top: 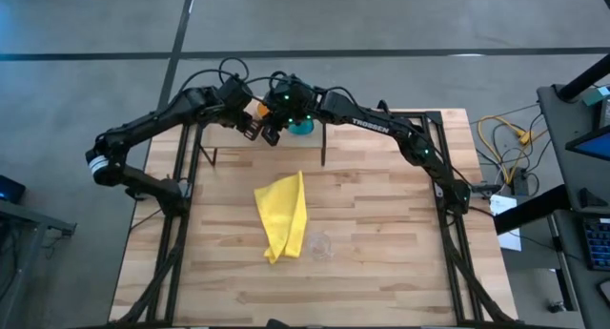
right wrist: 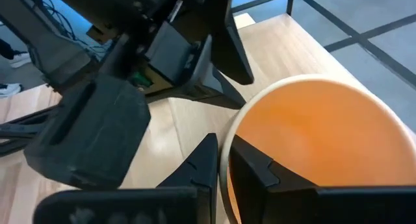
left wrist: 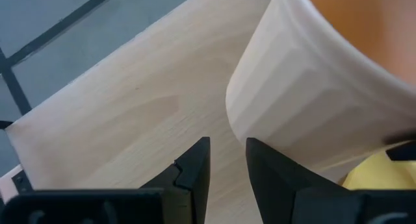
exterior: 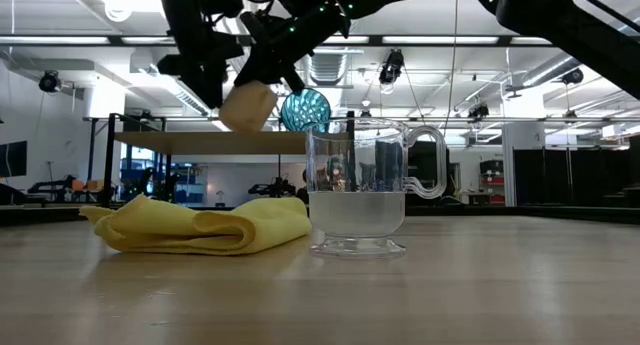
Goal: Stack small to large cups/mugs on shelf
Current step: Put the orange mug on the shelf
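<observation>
Nearest, the clear glass (exterior: 356, 193) is waiting on the bench (top: 381, 224). Right pincer (right wrist: 220, 160) is pinching the orange mug (right wrist: 312, 146) above the shelf (exterior: 210, 142) beside the teal tumbler (exterior: 305, 111); left pincer (left wrist: 226, 165) is hovering nearly closed, empty.

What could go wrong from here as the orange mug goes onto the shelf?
The right end effector pinches the orange mug only by its rim, and the mug hangs tilted above the shelf, so it could slip. The teal tumbler stands close beside it and could be knocked. The left end effector is near the mug; the arms might collide.
</observation>
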`<control>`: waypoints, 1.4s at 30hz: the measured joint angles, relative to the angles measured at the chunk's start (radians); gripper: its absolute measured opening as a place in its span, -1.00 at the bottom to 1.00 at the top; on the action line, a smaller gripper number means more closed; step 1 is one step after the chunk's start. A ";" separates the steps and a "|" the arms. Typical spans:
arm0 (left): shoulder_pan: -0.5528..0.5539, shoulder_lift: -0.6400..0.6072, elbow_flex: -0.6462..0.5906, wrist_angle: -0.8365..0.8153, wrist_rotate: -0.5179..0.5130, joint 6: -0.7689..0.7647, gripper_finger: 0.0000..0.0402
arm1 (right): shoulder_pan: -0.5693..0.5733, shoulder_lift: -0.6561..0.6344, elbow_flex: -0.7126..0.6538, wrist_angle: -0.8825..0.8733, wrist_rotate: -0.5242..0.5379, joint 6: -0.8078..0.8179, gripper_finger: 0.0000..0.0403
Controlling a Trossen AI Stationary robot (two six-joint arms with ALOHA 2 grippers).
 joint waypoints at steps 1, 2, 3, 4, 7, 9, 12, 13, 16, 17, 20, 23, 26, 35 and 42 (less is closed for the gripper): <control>0.005 0.000 0.000 0.003 0.007 0.002 -0.56 | -0.001 0.000 0.000 0.001 -0.001 0.000 -0.86; 0.008 0.000 0.000 0.005 0.010 0.002 -0.56 | -0.002 0.000 0.000 0.005 -0.001 0.000 -0.86; 0.012 0.000 0.000 0.009 0.011 0.001 -0.56 | -0.004 0.000 0.000 0.009 -0.001 0.000 -0.86; 0.014 0.000 0.000 0.013 0.012 0.001 -0.56 | -0.007 0.000 0.000 0.012 -0.002 0.000 -0.85; 0.019 0.000 0.000 0.020 0.014 0.001 -0.56 | -0.009 0.000 0.000 0.018 -0.003 -0.001 -0.85; 0.019 0.000 0.000 0.020 0.017 0.001 -0.56 | -0.009 0.000 0.000 0.020 -0.003 0.000 -0.83; 0.018 0.000 0.000 0.020 0.026 0.000 -0.56 | -0.011 0.000 0.000 0.024 -0.010 0.014 -0.78; 0.018 0.000 0.001 0.020 0.029 0.000 -0.56 | -0.012 0.000 0.000 0.024 -0.019 0.021 -0.76; 0.018 0.000 0.001 0.020 0.032 -0.003 -0.56 | -0.014 0.000 0.000 0.024 -0.032 0.030 -0.71; 0.018 0.000 0.001 0.020 0.033 -0.003 -0.56 | -0.014 0.000 0.000 0.024 -0.032 0.029 -0.70; 0.019 -0.001 0.001 0.020 0.033 -0.003 -0.56 | -0.014 0.000 0.000 0.024 -0.032 0.026 -0.69; 0.019 -0.003 0.001 0.020 0.033 -0.004 -0.56 | -0.014 0.000 0.000 0.027 -0.030 0.015 -0.69; 0.019 -0.015 0.000 0.016 0.033 -0.005 -0.56 | -0.014 0.000 0.000 0.035 -0.029 0.008 -0.69; 0.019 -0.037 0.000 -0.008 0.025 -0.003 -0.56 | -0.012 0.000 0.000 0.062 -0.029 0.013 -0.68; 0.019 -0.055 -0.001 -0.042 0.007 -0.004 -0.56 | -0.003 0.000 0.000 0.066 -0.029 0.027 -0.68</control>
